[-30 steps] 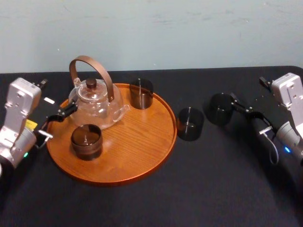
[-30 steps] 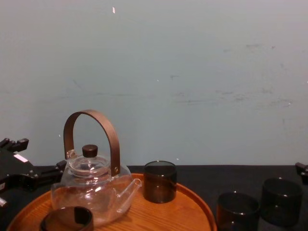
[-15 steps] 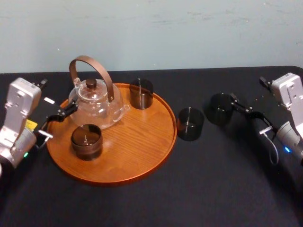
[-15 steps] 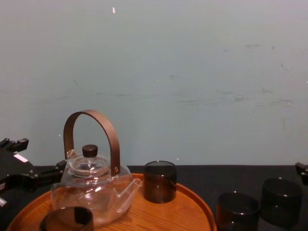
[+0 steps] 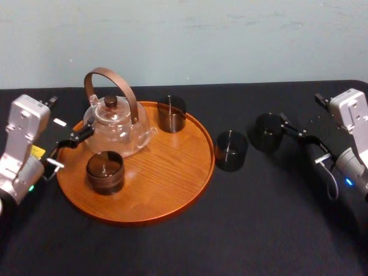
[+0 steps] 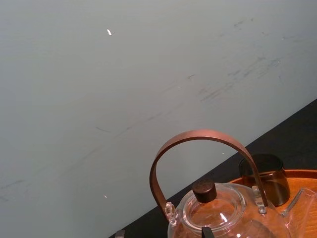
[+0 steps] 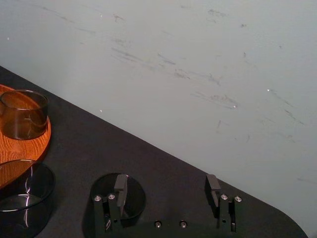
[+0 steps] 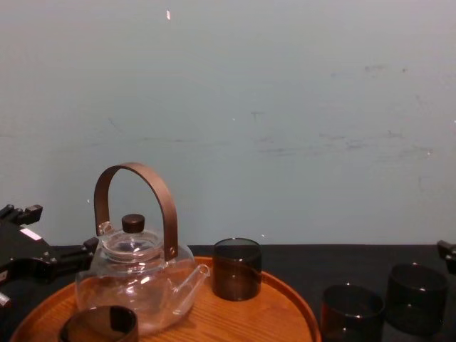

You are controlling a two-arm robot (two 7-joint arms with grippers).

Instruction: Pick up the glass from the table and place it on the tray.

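Dark glass (image 7: 134, 199) just by one fingertip of wide-spread right pincer (image 7: 166, 181), not between.

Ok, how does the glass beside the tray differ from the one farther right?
Place: the near glass stands just off the tray's right rim; the far glass stands farther right and farther back. Claw: the far glass is at one finger of the open right claw; the near glass has no claw by it. Shared: both dark, upright, on the black table. The left claw sits at the tray's left edge.
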